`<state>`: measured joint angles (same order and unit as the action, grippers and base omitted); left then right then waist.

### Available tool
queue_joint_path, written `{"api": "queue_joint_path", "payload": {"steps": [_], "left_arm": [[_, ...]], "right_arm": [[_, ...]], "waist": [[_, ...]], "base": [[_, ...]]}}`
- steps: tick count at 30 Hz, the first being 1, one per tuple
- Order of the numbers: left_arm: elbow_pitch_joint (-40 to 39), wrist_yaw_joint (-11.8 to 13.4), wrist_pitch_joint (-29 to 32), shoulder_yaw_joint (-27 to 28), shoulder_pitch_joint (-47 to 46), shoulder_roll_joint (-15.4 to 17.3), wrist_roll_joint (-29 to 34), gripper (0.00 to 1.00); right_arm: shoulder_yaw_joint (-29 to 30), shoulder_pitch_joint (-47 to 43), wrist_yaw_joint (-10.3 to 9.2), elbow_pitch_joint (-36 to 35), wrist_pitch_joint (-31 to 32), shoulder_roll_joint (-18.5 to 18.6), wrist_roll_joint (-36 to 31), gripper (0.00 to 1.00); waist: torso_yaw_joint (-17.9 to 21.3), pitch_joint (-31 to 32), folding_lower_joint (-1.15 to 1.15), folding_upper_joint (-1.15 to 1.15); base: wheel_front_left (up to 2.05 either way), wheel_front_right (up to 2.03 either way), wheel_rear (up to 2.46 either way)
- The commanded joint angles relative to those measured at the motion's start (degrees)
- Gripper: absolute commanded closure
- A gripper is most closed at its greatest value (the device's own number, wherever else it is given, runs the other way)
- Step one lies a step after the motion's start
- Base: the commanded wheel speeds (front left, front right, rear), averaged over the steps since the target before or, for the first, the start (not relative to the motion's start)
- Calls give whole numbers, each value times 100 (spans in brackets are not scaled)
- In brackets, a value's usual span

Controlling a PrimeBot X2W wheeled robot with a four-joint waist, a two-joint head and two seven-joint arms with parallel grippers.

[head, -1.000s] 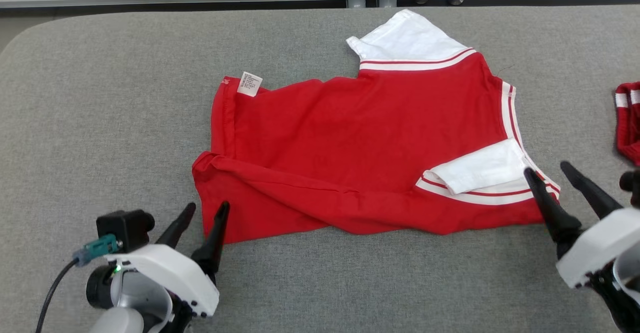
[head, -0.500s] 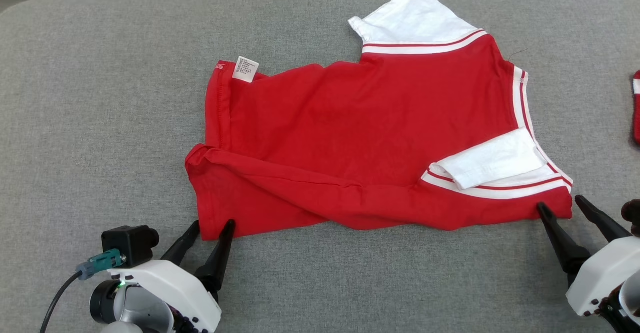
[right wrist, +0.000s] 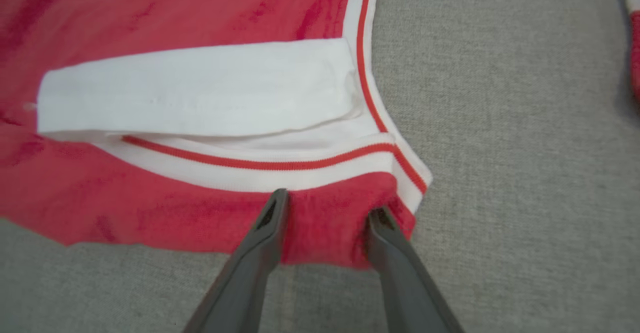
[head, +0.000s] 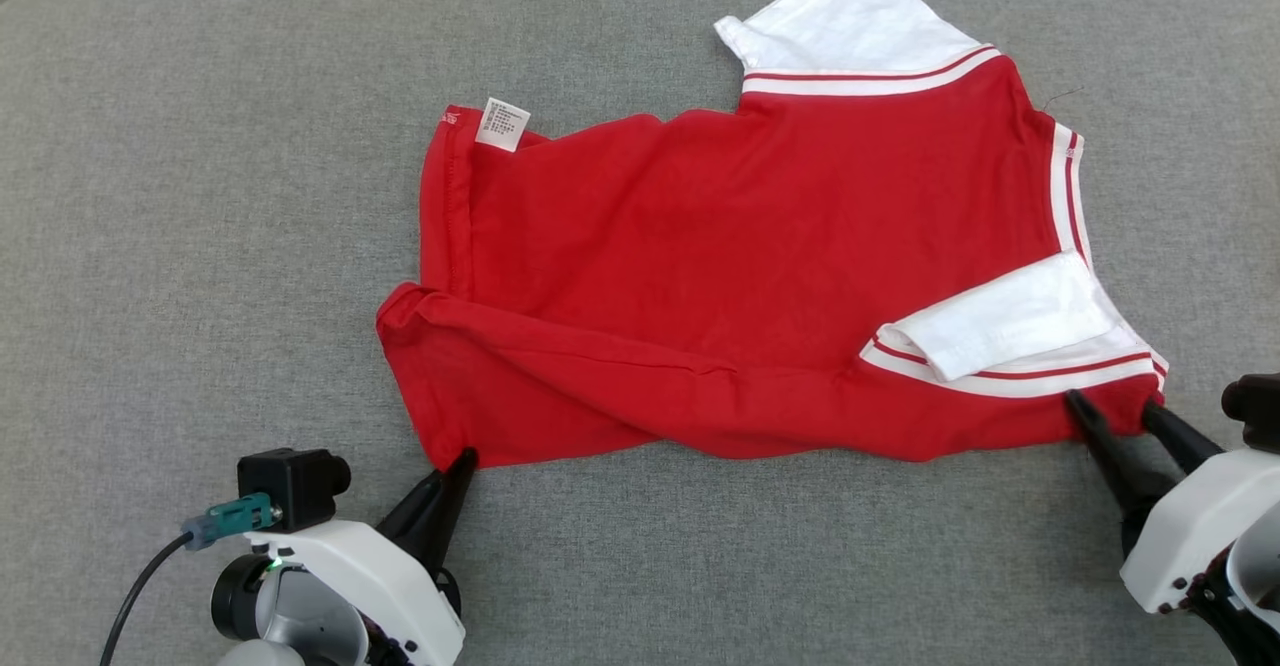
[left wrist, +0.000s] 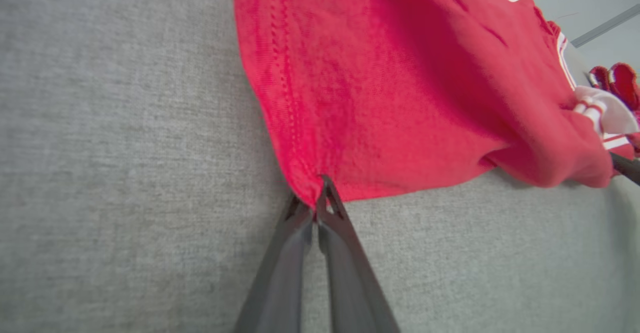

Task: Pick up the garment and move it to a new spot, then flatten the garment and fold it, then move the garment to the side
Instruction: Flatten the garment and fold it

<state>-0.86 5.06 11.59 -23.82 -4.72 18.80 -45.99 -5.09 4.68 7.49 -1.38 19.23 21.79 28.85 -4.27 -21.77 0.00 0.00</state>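
The red shirt (head: 720, 276) lies on the grey cloth worktop (head: 200, 196). From the head view you can see its white label (head: 503, 123). The left wrist view shows the left tool (left wrist: 320, 193) pressed together, pinching the hem corner. The right wrist view shows the right tool (right wrist: 329, 205) spread, with shirt bunched between its fingers, and another red cloth (right wrist: 635, 48) well apart.

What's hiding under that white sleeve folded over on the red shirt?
The white sleeve lies on the red shirt; a striped white band peeks out under its edge. The cloth right beneath it is covered, so that cannot be seen.
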Motion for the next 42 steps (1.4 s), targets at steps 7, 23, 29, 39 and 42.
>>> {"api": "queue_joint_path", "payload": {"steps": [7, 23, 29, 39, 42], "left_arm": [[-123, -244, 131, 6, 120, 226, -187, 100], [-854, -527, 701, -57, 1112, 927, -701, 100], [-930, -439, 522, -92, 1493, 803, -764, 100], [-1077, -153, 294, 173, 1570, 852, -666, 0], [-1208, -93, 264, 330, 1435, 1015, -564, 0]], "right_arm": [[233, 24, 0, -31, 182, 272, 465, 100], [858, -975, -1, -591, 1464, 572, 1119, 100], [1037, -1493, -1, -926, 1792, 373, 1032, 100], [1185, -1271, -1, -1082, 1842, 360, 681, 0], [1332, -1055, 0, -1427, 1916, 548, 709, 0]], "waist": [[20, 134, 0, 0], [-47, 581, 0, 0], [9, 703, 0, 0], [32, 684, 0, 0], [7, 485, 0, 0]], "base": [[0, 0, 0], [0, 0, 0], [0, 0, 0], [0, 0, 0], [0, 0, 0]]}}
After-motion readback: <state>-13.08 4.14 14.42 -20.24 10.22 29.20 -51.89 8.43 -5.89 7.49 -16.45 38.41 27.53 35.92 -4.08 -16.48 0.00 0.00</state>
